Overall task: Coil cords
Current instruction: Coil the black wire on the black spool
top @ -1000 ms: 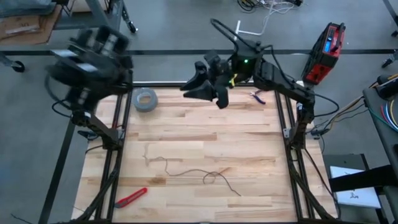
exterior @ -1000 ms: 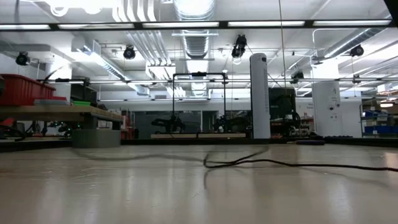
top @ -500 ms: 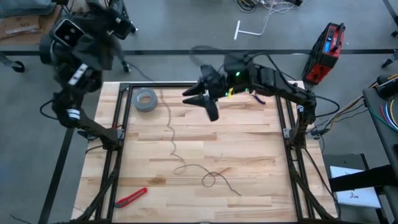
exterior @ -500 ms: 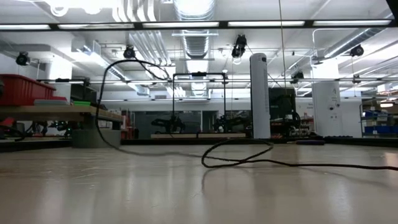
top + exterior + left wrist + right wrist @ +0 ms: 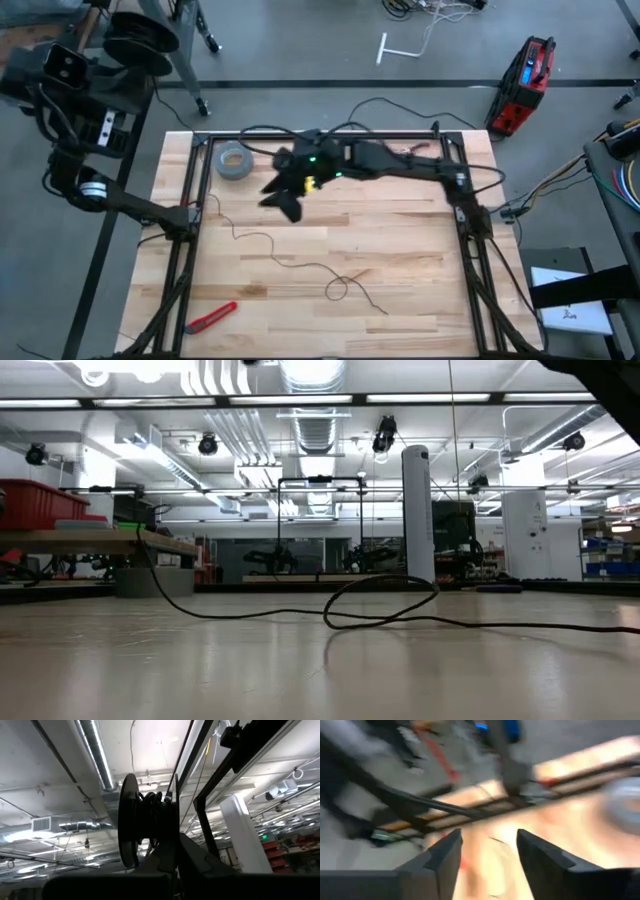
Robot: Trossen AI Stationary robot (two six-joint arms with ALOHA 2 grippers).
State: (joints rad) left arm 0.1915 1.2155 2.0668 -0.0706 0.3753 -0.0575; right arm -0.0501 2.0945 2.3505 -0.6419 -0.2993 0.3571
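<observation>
While the left gripper (image 5: 167,857) is raised well off the table's far left corner, its fingers (image 5: 200,862) are closed on the black reel (image 5: 140,35), which sits at the top of the arm in the high view. From the wrist, the reel's two discs stand on edge with dark cord wound between them. The right gripper (image 5: 285,192) hangs over the table's far half, just beside the grey tape roll (image 5: 234,160); its fingers (image 5: 440,857) stand apart with nothing between them. The right arm reaches in from the far right corner of the frame. The cord (image 5: 300,268) lies slack across the wooden table (image 5: 400,250): it runs from the left frame post, wanders toward the middle, makes a small loop and ends in a loose tail nearer the front. From table height the loop (image 5: 380,600) stands up off the surface. A red cutter (image 5: 211,317) lies near the front left corner.
</observation>
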